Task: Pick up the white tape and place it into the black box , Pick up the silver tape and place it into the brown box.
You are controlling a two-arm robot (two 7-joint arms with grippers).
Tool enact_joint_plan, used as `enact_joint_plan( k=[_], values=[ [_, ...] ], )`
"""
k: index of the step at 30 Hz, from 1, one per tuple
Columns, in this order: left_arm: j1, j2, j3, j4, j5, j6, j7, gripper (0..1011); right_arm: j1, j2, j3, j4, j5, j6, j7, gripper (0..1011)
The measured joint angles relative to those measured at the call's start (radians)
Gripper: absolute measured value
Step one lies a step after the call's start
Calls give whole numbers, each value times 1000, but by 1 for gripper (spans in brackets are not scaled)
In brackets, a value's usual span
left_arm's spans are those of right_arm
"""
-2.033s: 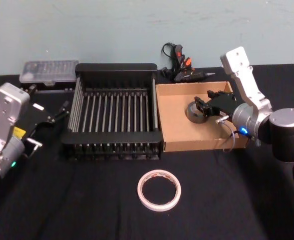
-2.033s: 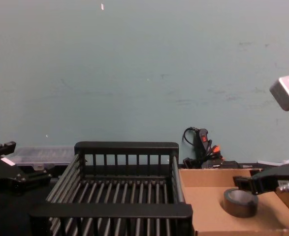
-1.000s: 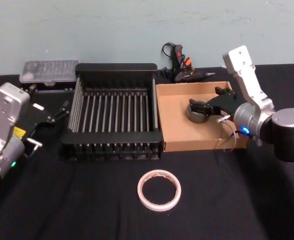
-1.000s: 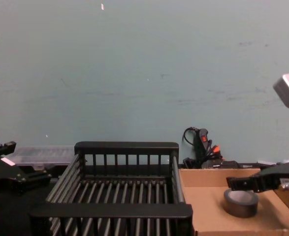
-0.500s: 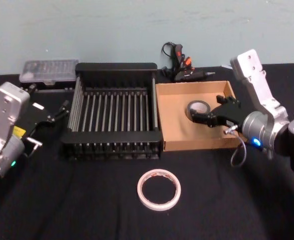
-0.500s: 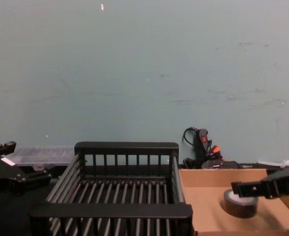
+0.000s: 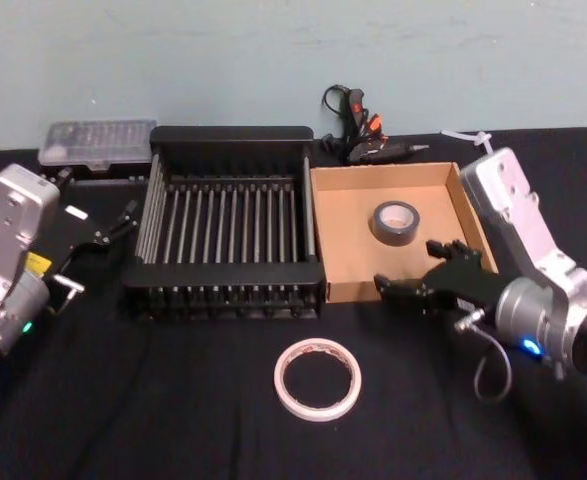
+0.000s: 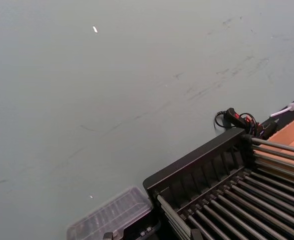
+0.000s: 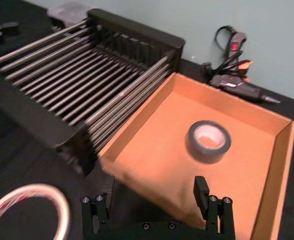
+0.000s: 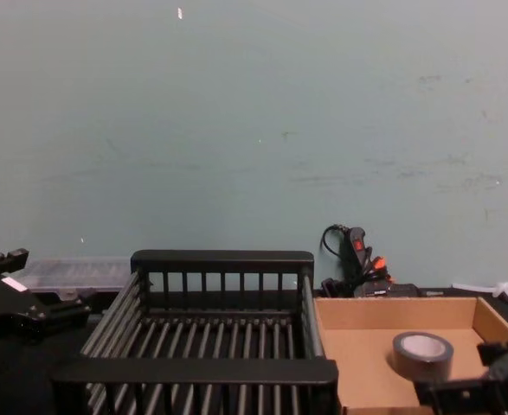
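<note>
A black cloth-covered tabletop (image 7: 173,400) holds two containers side by side against a pale teal wall. The black plastic slatted crate (image 7: 228,150) sits on the robot's left with nothing in it. Touching its right wall is the shallow tan cardboard tray (image 7: 338,250), and the small thick roll of grey-silver duct tape (image 7: 394,222) lies flat on the tray's floor, toward the back, so that half of the task looks done.

The right end effector (image 7: 418,285) hovers at the tray's front edge, its black fingers (image 9: 202,192) spread apart and holding nothing, clear of the grey roll.

The wide, thin white ring of tape with red marks inside (image 7: 318,379) lies flat on the cloth in front of both containers, well apart from them, waiting to go into the crate.

The left end effector (image 7: 113,228) rests parked beside the crate's left wall; its fingers stand open.
</note>
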Motion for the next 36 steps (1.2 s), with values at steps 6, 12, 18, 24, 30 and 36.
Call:
enact_joint_plan(
  k=[6, 12, 18, 24, 30, 36],
  values=[
    [0, 0, 0, 0, 0, 0, 0, 1001, -62, 39, -8, -65, 9, 5, 16, 1002],
    [0, 0, 0, 0, 0, 0, 0, 1001, -97, 64, -26, -95, 16, 8, 27, 1002],
    [0, 0, 0, 0, 0, 0, 0, 1001, -100, 68, -49, -94, 17, 11, 29, 1002],
    [0, 0, 0, 0, 0, 0, 0, 1001, -89, 64, -79, -82, 16, 25, 31, 1002],
    [0, 0, 0, 0, 0, 0, 0, 1001, -73, 54, -111, -65, 7, 43, 33, 1002],
    [0, 0, 0, 0, 0, 0, 0, 1001, -56, 43, -133, -49, -6, 50, 34, 1002]
  ],
)
